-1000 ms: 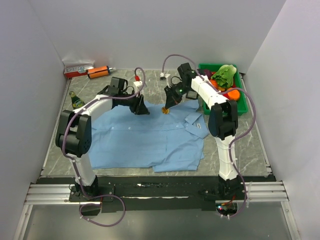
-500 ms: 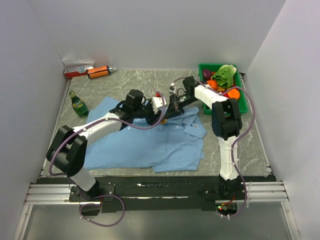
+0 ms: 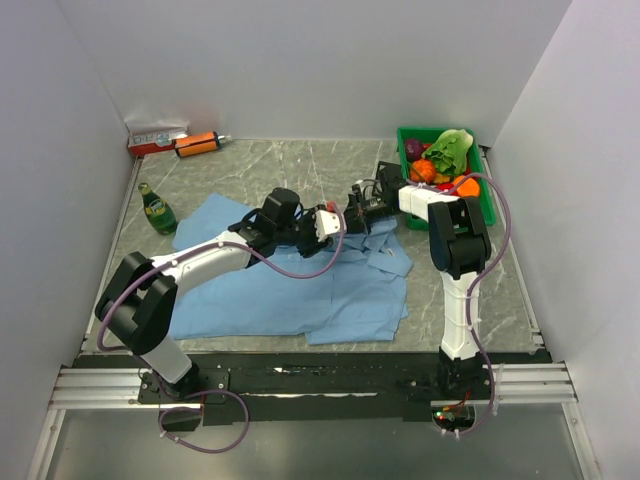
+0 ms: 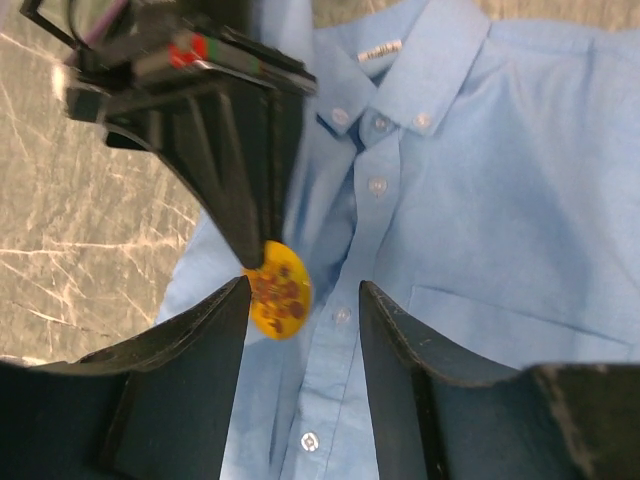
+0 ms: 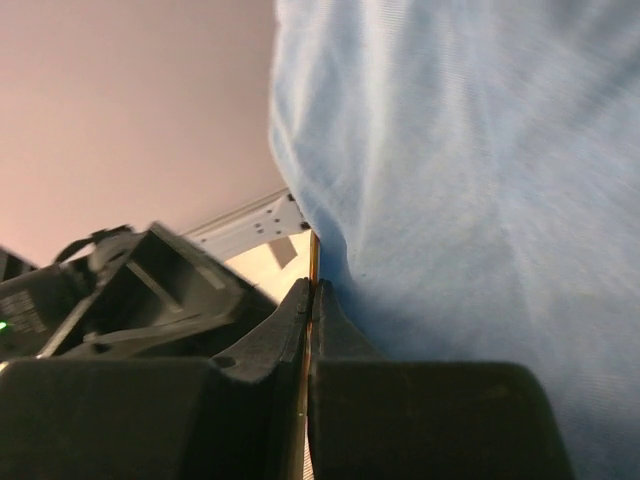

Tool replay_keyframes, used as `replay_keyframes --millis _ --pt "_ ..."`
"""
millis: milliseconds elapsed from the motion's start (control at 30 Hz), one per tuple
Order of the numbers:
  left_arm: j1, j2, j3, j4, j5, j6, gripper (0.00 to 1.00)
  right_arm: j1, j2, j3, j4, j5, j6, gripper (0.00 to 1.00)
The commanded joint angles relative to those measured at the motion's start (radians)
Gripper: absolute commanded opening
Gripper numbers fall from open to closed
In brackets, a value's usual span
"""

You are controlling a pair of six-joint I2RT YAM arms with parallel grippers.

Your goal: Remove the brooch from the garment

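The brooch [image 4: 278,290] is a small gold disc with brown dots, seen edge-on as a thin gold line [image 5: 314,258] in the right wrist view. My right gripper [image 5: 312,290] is shut on it and holds it just above the garment [image 3: 300,275], a light blue button-up shirt spread flat on the table. In the left wrist view the right gripper's black fingers [image 4: 240,200] come down onto the disc's top edge. My left gripper [image 4: 300,300] is open over the button placket [image 4: 345,310], facing the right gripper [image 3: 355,212]. The brooch hangs between its jaws, close to the left finger [image 4: 205,335].
A green bin [image 3: 485,205] of toy vegetables stands at the back right, close behind the right arm. A green bottle [image 3: 157,210] stands by the shirt's left edge. An orange tube [image 3: 197,145] and a small box [image 3: 157,137] lie at the back left.
My left arm moved a little to the right, bringing its jaws, slightly wider, around the brooch. The right gripper moved slightly toward the front, still holding it.
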Motion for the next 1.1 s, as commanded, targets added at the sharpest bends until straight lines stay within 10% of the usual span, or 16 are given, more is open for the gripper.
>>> replay_keyframes --millis 0,867,1067 --pt "-0.012 -0.022 -0.030 -0.008 -0.014 0.101 0.53 0.008 -0.053 -0.030 0.179 -0.101 0.164 0.00" --pt "-0.021 0.046 0.011 0.066 -0.172 0.069 0.04 0.008 -0.056 -0.090 0.310 -0.141 0.281 0.00" --pt "-0.017 0.050 0.041 0.046 -0.174 0.017 0.01 0.005 -0.073 -0.095 0.396 -0.166 0.300 0.30"
